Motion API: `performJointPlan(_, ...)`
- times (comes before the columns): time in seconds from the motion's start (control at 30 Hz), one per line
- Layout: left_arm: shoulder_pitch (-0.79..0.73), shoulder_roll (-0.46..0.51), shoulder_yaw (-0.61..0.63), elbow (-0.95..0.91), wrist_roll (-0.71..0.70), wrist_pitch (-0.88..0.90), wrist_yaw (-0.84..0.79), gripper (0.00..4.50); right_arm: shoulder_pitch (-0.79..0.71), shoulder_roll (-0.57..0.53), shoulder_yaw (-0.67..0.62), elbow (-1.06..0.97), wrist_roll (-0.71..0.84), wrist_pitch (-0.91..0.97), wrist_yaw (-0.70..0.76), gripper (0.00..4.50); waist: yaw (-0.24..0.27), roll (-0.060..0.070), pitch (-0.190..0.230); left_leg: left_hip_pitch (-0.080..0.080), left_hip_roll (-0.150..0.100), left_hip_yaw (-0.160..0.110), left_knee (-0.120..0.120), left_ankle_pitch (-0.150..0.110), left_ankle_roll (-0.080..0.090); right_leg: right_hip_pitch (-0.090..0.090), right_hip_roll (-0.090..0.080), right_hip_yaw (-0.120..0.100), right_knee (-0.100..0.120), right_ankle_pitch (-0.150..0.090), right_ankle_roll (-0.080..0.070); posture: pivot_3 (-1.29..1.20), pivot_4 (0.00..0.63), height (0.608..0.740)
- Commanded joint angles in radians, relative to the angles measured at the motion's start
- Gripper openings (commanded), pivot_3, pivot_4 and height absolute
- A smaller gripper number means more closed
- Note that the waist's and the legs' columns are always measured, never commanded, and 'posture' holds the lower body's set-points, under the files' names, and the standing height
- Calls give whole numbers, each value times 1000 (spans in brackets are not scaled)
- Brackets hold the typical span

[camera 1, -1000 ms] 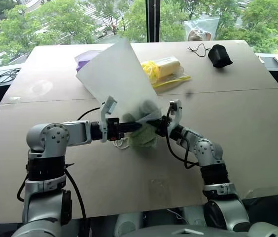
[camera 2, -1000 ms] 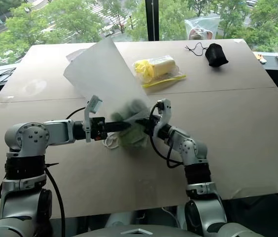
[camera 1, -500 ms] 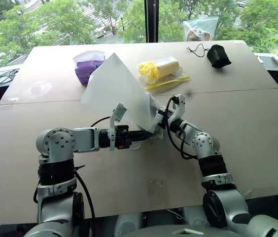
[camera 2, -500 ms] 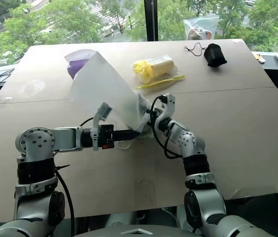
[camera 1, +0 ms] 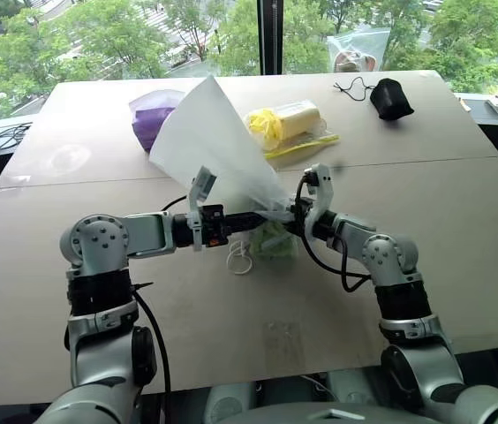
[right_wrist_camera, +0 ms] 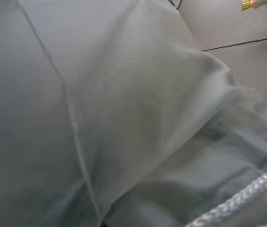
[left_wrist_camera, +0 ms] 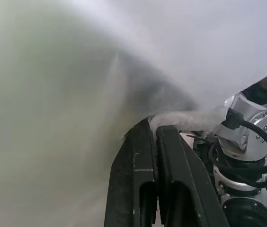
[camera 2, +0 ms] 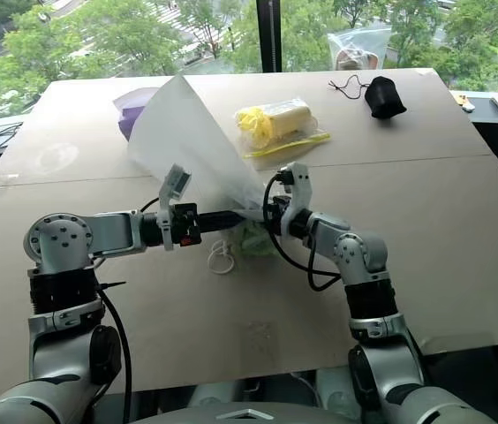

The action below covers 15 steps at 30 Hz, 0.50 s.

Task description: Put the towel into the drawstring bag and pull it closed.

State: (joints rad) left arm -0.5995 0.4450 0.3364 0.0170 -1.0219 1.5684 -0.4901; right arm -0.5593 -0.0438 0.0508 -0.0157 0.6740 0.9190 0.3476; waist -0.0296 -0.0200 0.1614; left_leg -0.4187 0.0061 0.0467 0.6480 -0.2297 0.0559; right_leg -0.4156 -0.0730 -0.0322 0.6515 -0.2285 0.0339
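One white drawstring bag [camera 1: 218,146] stands up over the table [camera 1: 461,221], one green towel [camera 1: 274,240] at its mouth. Left claw [left_wrist_camera: 155,137] pinches the bag; right claw's opening I cannot tell.

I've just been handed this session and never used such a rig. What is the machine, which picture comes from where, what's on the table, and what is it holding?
It is a humanoid robot with two arms, each ending in a two-finger black gripper. The two wide pictures come from the head camera, looking down over the arms. The close-ups come from cameras on each wrist.

The left gripper is shut on the mouth of the drawstring bag, which stands up like a white cone. The right gripper meets the bag at the same spot; I can't tell whether it grips. The light green towel bulges at the bag's low end, and a white cord loops onto the table.

Farther back lie a purple pack, a clear bag of yellow items and a black pouch.
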Motion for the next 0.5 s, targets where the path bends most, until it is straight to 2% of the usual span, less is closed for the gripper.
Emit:
performJointPlan(0.03,-42,26,24,16,19,-63,-12,0,24,-30,57,-84,-13,26,41,3436,-1,0,0,0,0,0,0,0,0,0,0,0,0,0,0,0,150,740)
performJointPlan(0.13,-49,30,19,23,27,-71,-22,0,42,-58,79,-109,-62,14,16,3436,-3,0,0,0,0,0,0,0,0,0,1,0,0,0,0,0,150,740)
performJointPlan(0.23,-51,37,-1,13,46,-116,-39,0,36,-8,-6,-41,-75,14,-86,3436,-3,-1,1,0,0,0,0,0,0,0,1,0,0,0,0,0,150,740)
performJointPlan(0.33,-60,40,-21,-9,43,-148,-67,0,33,-2,-4,-4,-108,-18,-78,3436,-2,-1,1,0,0,0,0,0,0,0,0,0,0,0,0,0,150,740)
performJointPlan(0.43,-79,30,-19,-11,23,-147,-69,0,33,-8,29,-10,-141,-67,-42,4246,-1,-1,1,0,0,0,0,0,0,0,0,0,-1,0,0,0,150,740)
performJointPlan(0.5,-83,28,-26,-10,28,-153,-68,0,31,-29,57,-23,-182,-89,-37,4379,-1,-1,1,0,0,0,0,0,0,0,0,0,-1,0,0,0,150,740)
